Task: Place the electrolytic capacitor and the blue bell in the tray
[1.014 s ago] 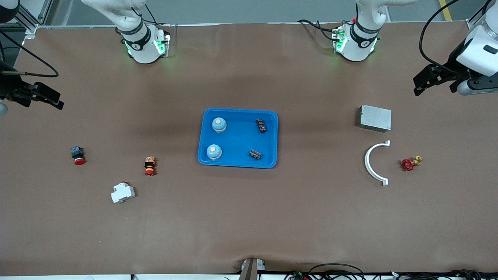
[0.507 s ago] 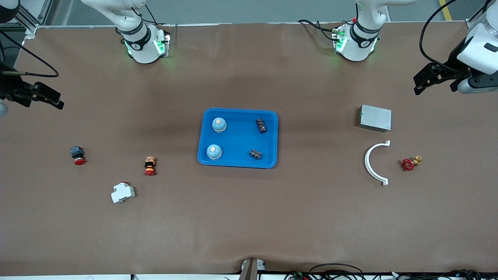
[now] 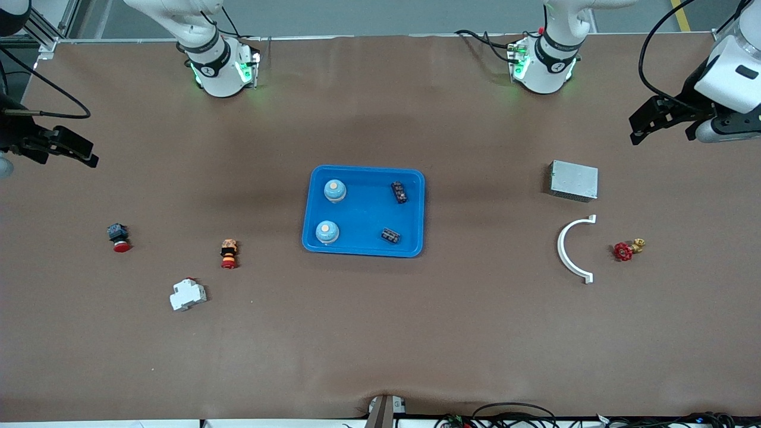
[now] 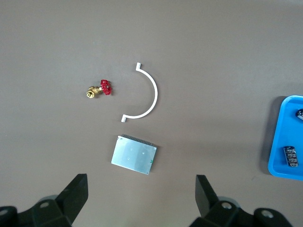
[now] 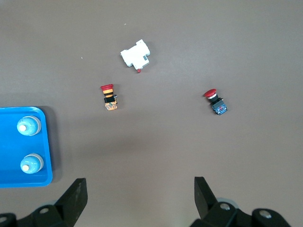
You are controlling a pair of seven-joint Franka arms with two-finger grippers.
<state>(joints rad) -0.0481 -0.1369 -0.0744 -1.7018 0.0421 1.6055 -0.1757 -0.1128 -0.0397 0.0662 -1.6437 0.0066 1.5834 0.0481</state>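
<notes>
The bright-blue tray [image 3: 362, 215] lies at the middle of the table. In it stand two blue bells [image 3: 335, 190] [image 3: 327, 232] on the right arm's side. Two dark electrolytic capacitors [image 3: 399, 192] [image 3: 390, 236] lie on the left arm's side. My left gripper [image 3: 663, 128] hangs open and empty over the left arm's end of the table, near the grey box. Its wrist view shows its open gripper [image 4: 142, 189], the tray's edge [image 4: 284, 137] and a capacitor [image 4: 291, 156]. My right gripper [image 3: 59, 156] hangs open and empty over the right arm's end. Its wrist view shows its gripper [image 5: 139, 189], the tray [image 5: 9, 142] and both bells [image 5: 29, 126].
A grey metal box [image 3: 574, 180], a white curved piece [image 3: 572, 249] and a red-handled brass valve [image 3: 625, 249] lie toward the left arm's end. Toward the right arm's end are a red push button [image 3: 118, 236], a striped emergency button [image 3: 229, 254] and a white breaker [image 3: 188, 294].
The left gripper has stayed in place. Nothing on the table has moved, and both grippers stay open.
</notes>
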